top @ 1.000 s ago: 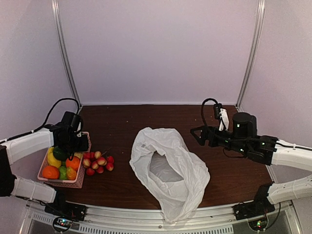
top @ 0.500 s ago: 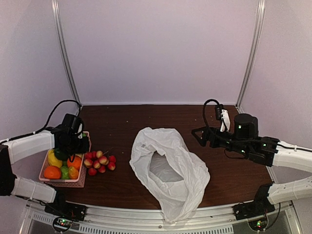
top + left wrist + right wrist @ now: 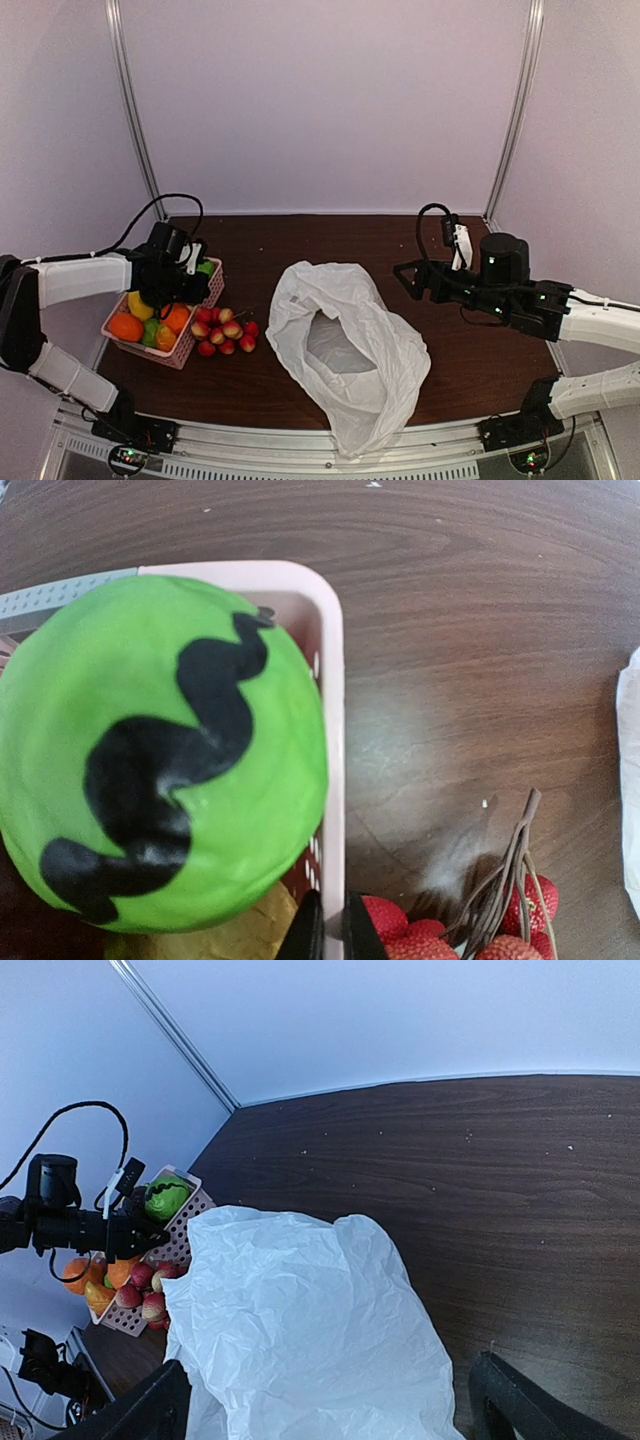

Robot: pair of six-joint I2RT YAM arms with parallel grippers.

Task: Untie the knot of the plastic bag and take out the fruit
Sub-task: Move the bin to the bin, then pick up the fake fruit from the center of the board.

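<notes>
The white plastic bag (image 3: 345,345) lies crumpled and slack on the middle of the table; no knot shows. It also fills the lower middle of the right wrist view (image 3: 300,1330). My left gripper (image 3: 194,299) is shut on the right rim of the pink basket (image 3: 211,288). In the left wrist view my gripper (image 3: 325,935) pinches that rim (image 3: 335,680). The basket holds a green ball with black stripes (image 3: 160,750), an orange (image 3: 126,327) and other fruit. A bunch of red lychees (image 3: 225,335) lies beside the basket. My right gripper (image 3: 408,280) hovers wide open right of the bag's far end, empty.
The lychee stems (image 3: 510,870) lie just right of my left fingers, and the bag's edge (image 3: 630,780) shows beyond them. White walls close the back and sides. Bare brown table (image 3: 300,240) lies behind the bag.
My left gripper has pulled the basket to the right and turned it. The lychee bunch has shifted right with it. The right arm has barely moved.
</notes>
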